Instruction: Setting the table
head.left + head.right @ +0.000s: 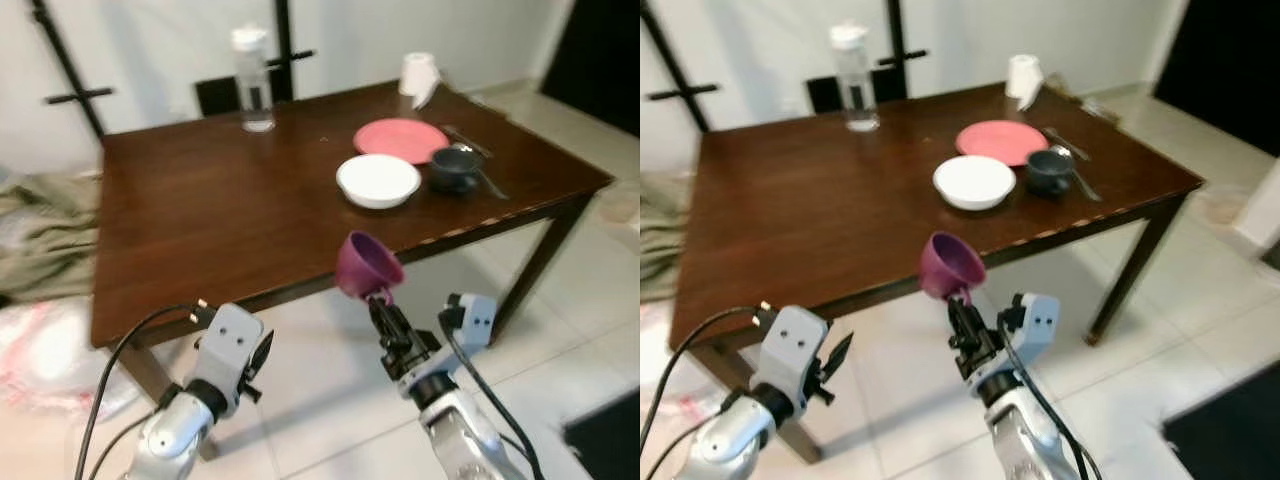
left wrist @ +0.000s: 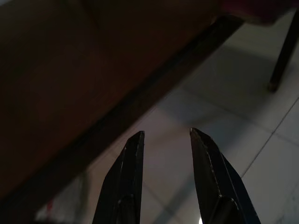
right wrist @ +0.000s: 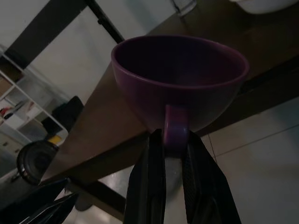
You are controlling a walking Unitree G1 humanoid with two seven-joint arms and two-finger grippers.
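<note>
The right pincer (image 1: 383, 300) pinches the purple cup (image 1: 366, 264) by its handle. The cup looks hard, light and breakable. The left pincer (image 2: 166, 140) is open, holding nothing.

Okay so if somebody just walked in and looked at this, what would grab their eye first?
Probably the purple cup, held up by its handle in the right gripper just off the near edge of the table. Next, the cluster toward the table's far right: a pink plate, a white bowl and a dark cup. The left gripper hangs low by the table's edge, fingers open and empty.
</note>
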